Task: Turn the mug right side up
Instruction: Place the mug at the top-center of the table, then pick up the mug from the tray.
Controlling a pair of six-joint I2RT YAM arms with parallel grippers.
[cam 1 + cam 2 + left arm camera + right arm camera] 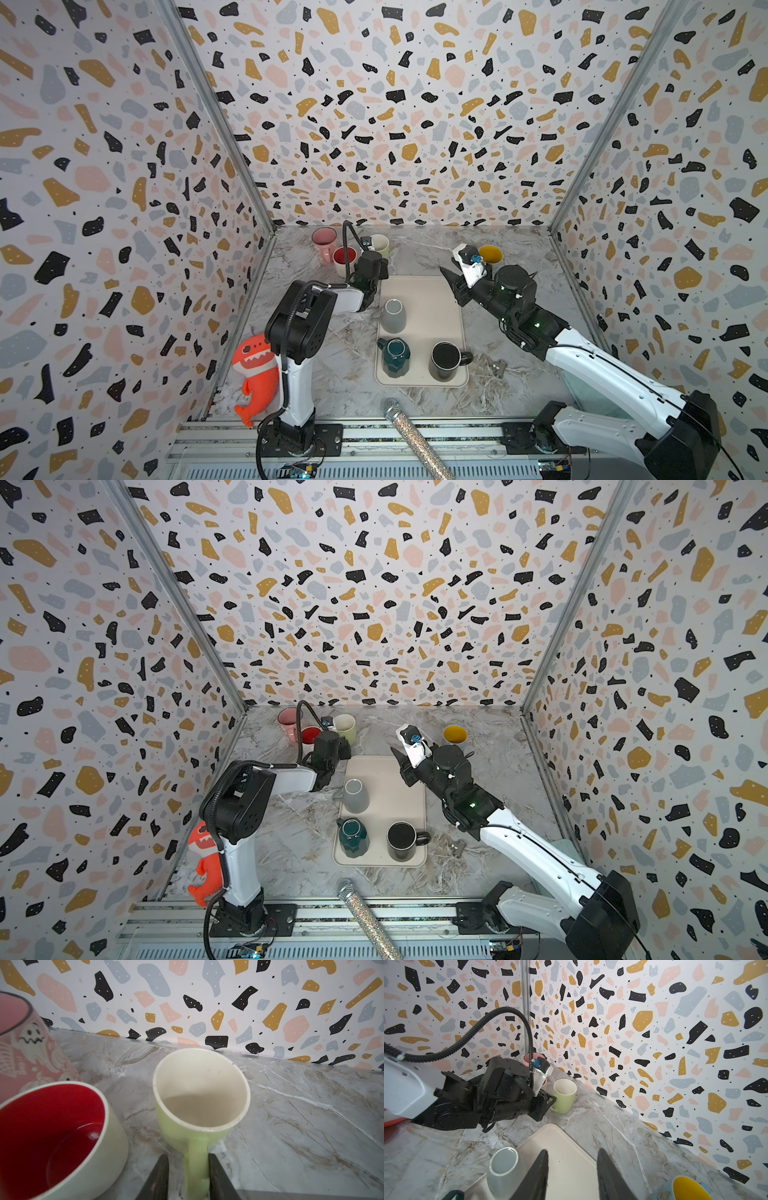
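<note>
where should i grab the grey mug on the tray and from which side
Probably the handle, coming in level from the robot's left. The grey mug stands base-up on the tray, and its handle sticks out toward that side. A clamp there should let the wrist roll the mug over; the round body likely offers less hold.

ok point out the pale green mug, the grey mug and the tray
pale green mug [200,1076]: left wrist view, inside wall
grey mug [392,309]: a top view, upturned base
tray [434,316]: a top view, bare middle
</note>
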